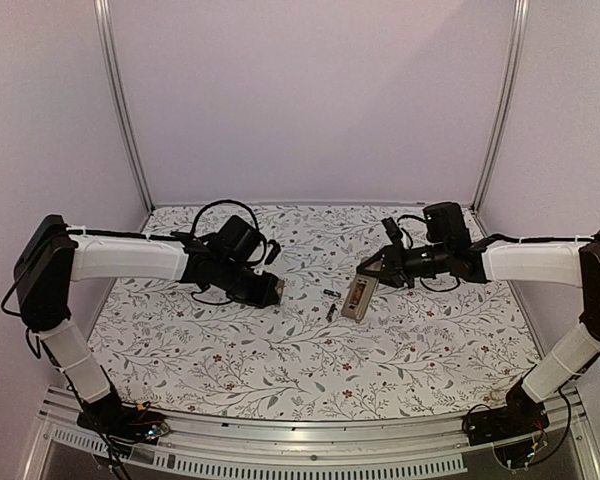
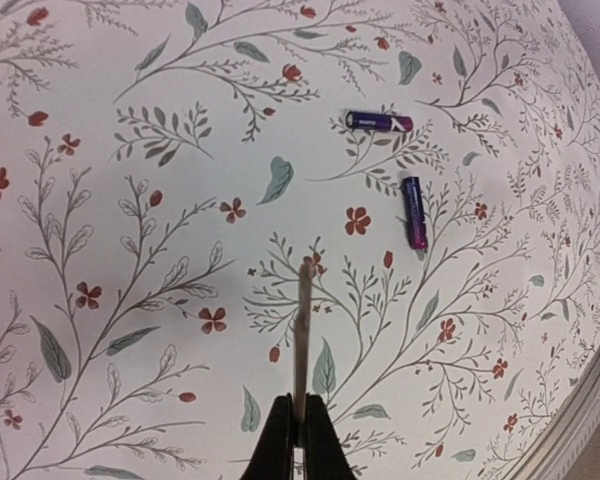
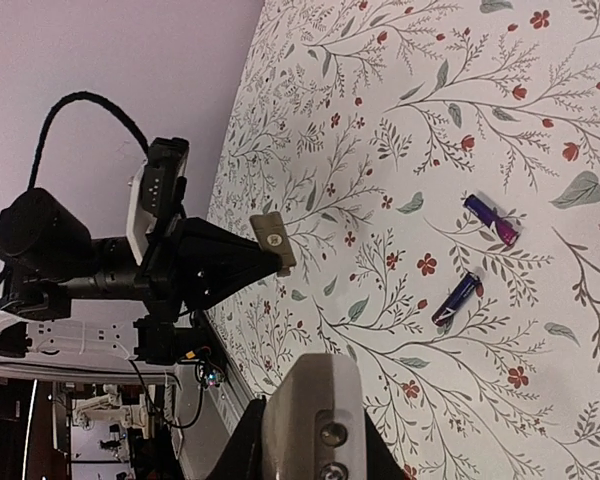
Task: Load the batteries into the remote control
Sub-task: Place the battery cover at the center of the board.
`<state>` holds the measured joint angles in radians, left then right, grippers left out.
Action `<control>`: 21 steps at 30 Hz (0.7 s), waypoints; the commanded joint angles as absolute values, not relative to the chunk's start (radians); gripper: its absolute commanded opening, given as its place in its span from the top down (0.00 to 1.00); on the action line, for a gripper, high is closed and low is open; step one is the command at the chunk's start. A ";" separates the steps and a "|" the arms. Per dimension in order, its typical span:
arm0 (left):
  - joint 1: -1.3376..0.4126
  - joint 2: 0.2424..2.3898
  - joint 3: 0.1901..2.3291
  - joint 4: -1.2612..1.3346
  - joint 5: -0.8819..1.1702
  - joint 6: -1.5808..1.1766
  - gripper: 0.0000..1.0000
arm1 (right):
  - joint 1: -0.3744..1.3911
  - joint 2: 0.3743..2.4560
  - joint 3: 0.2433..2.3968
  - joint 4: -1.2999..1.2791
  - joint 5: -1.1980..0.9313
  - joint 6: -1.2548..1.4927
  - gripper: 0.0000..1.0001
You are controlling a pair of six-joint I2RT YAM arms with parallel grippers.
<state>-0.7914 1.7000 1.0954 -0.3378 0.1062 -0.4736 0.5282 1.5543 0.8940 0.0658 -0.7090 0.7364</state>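
Batteries [image 2: 378,121], two slim purple cylinders, right jaws pinching remote [image 1: 357,299], left jaws pinching cover [image 3: 272,240]

Worktop [image 1: 230,350]: you are looking at a pale cloth printed with grey-green leaves, thin stems and small red flowers. It covers the surface up to the metal rail [image 1: 310,440] along the near edge. Lying directly on it, a little right of centre, are two batteries [image 1: 331,293]. They look dark from above and purple-sleeved in your wrist views. One battery [image 2: 379,121] lies roughly at a right angle to the other battery [image 2: 414,211]. They are close together but not touching, and both lie flat on the cloth.
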 commanded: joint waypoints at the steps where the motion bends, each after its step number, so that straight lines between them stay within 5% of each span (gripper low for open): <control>1: -0.729 1.778 1.045 -0.357 0.216 -0.521 0.97 | 0.481 1.473 0.843 0.079 -0.783 0.672 1.00; 11: -0.673 1.872 1.038 -0.372 0.267 -0.557 0.93 | 0.463 1.341 0.772 0.098 -0.857 0.567 1.00; 21: -0.657 1.845 1.057 -0.436 0.239 -0.546 0.61 | 0.463 1.247 0.747 0.041 -0.838 0.489 1.00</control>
